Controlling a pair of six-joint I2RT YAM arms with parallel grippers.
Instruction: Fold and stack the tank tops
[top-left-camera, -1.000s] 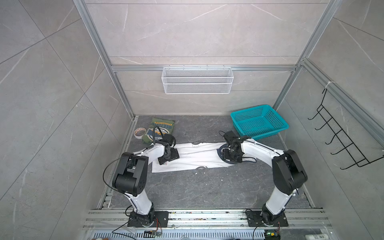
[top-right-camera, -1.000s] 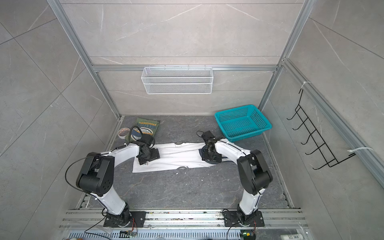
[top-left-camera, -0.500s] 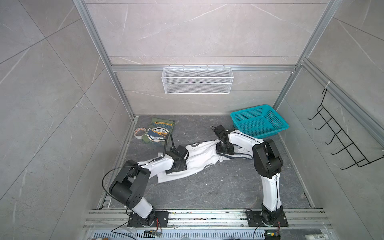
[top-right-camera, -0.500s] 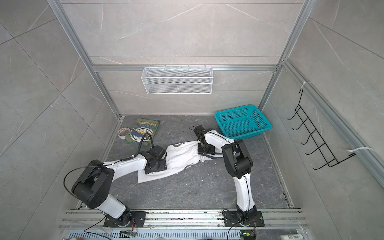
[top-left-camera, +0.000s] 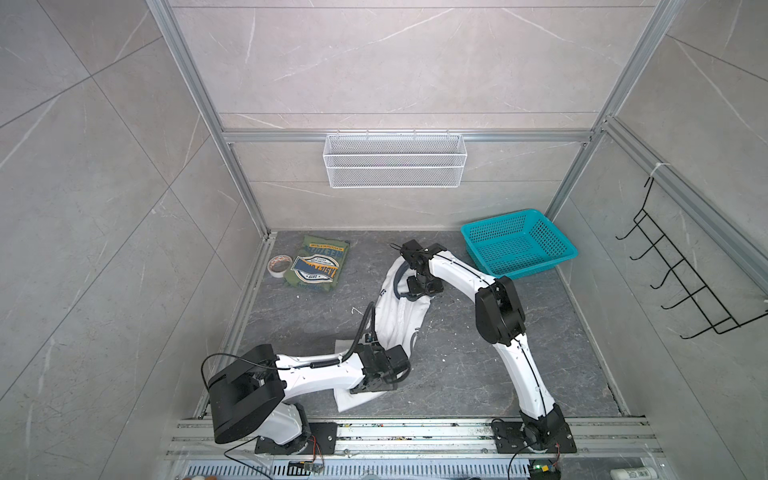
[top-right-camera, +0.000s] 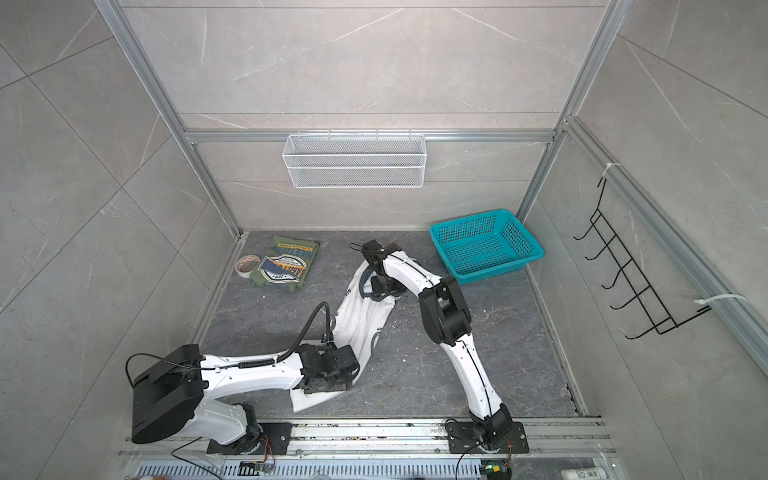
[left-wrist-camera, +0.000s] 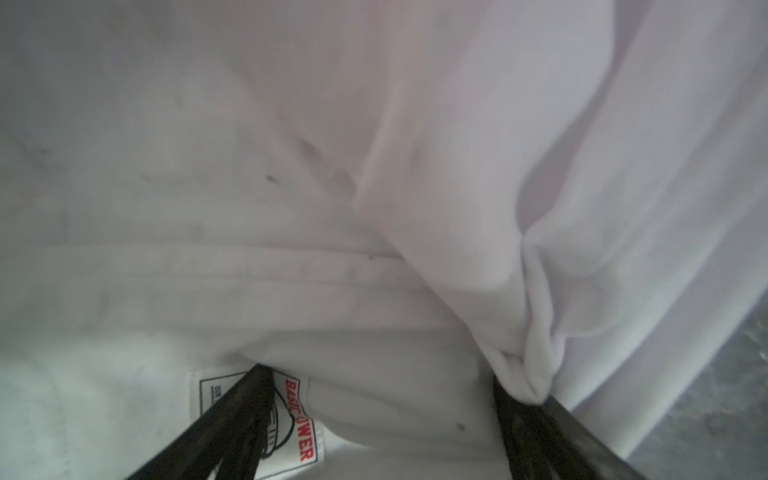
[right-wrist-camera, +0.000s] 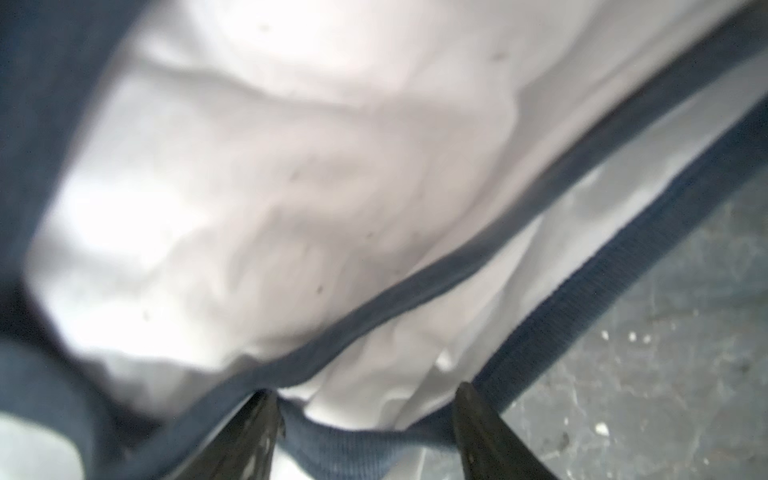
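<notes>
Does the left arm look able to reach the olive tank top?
Probably yes. The olive tank top lies uncovered on that arm's side, with nothing standing between; the left end effector must first lift off the white tank top.

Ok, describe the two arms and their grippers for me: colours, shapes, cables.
The left arm and right arm have white shells with black joint housings. A black ribbed cable loops over the left forearm. The left gripper and right gripper carry slim black tapered fingers.
</notes>
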